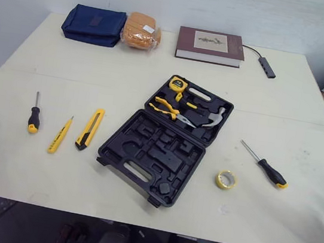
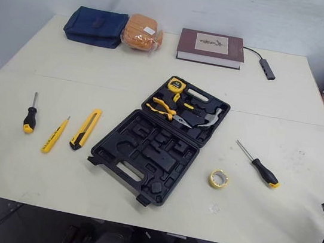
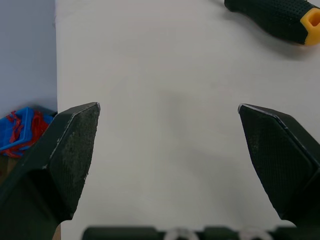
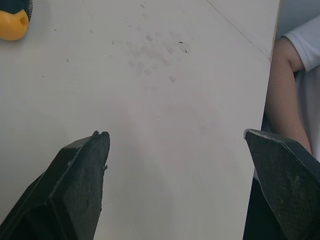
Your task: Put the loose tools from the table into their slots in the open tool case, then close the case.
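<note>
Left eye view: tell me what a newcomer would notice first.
The open black plastic tool case at the middle of the pale table stands out, its far half holding a steel-headed hammer, yellow-handled pliers and a yellow tape measure. Loose tools flank it: a yellow-and-black utility knife, slim yellow screwdriver and short black-handled screwdriver on the robot's left, a long black-handled screwdriver and yellow tape roll on its right.

Black tool case (image 1: 146,149) lies open flat, mid-table (image 1: 35,164); five tools loose.
Left of case, side by side: short screwdriver (image 1: 34,118), slim yellow tester (image 1: 60,135), yellow utility knife (image 1: 90,128). Right: yellow tape roll (image 1: 225,179), long screwdriver (image 1: 271,171). Hammer (image 1: 216,116), pliers (image 1: 165,105), tape measure (image 1: 177,84) slotted.
</note>
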{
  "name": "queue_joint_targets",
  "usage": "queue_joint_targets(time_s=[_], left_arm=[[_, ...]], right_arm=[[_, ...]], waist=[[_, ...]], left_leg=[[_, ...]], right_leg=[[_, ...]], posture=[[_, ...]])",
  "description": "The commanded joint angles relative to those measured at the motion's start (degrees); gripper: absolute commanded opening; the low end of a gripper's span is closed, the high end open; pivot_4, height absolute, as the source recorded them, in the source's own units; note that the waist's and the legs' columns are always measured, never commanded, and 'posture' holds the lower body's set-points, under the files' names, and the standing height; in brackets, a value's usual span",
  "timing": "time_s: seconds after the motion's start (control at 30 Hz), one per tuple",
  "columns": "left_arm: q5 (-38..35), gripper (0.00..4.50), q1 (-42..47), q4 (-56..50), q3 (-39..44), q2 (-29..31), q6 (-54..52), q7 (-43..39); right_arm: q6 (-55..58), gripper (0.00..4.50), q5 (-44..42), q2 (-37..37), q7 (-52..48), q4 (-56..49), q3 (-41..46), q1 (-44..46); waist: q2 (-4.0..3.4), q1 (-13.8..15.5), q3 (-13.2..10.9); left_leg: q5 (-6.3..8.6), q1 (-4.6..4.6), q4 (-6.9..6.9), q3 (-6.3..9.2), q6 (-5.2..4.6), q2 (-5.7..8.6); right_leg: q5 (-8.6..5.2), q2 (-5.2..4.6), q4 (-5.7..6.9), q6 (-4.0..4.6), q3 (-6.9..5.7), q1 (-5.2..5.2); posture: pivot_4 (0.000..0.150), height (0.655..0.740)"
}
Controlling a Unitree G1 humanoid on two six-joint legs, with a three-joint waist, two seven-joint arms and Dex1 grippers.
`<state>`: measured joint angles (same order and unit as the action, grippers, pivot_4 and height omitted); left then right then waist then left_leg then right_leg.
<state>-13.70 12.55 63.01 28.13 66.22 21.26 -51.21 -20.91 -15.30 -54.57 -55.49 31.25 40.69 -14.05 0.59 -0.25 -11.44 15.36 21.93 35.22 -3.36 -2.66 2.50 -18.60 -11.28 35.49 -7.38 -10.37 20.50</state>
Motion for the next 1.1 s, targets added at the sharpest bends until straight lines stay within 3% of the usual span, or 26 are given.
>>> queue_joint_targets(time_s=[0.03,0.13,0.7,1.1], left_arm=[[-3.0,4.47,0.4,-2.6,1.8,0.8,-3.6,-2.8],[-5.9,4.47,1.6,-4.5,2.9,0.4,-7.8,-7.0],[-6.2,4.47,5.7,-16.2,0.1,-4.1,-12.3,-8.9],[-5.3,4.47,12.7,-31.9,-9.9,-12.0,-19.3,-11.6]], right_arm=[[-0.4,4.5,-1.2,-1.3,-0.4,1.2,-0.3,1.7],[-0.4,4.5,-1.3,-1.4,-1.1,3.1,-0.9,3.2],[-1.2,4.5,-2.1,-0.1,-2.0,2.5,-3.1,5.7],[18.3,4.5,-11.3,8.9,1.0,-36.2,-11.0,0.2]], waist=[[0.01,0.0,0.0],[0.02,0.0,0.0],[-0.04,0.0,0.0],[-0.04,0.3,0.0]], left_leg=[[0.0,0.0,0.0,0.0,0.0,0.0],[-0.01,0.0,0.02,-0.01,0.0,0.0],[0.02,-0.05,0.04,-0.15,-0.02,-0.01],[0.04,-0.03,0.15,-0.16,0.04,-0.2]], right_leg=[[0.0,0.0,0.0,0.0,0.0,0.0],[0.01,0.01,0.02,0.01,0.01,0.0],[0.02,0.07,0.04,0.01,0.33,0.0],[0.08,0.34,0.14,0.1,0.4,-0.02]], posture=[[0.15,0.74],[0.15,0.74],[0.15,0.74],[0.15,0.74]])
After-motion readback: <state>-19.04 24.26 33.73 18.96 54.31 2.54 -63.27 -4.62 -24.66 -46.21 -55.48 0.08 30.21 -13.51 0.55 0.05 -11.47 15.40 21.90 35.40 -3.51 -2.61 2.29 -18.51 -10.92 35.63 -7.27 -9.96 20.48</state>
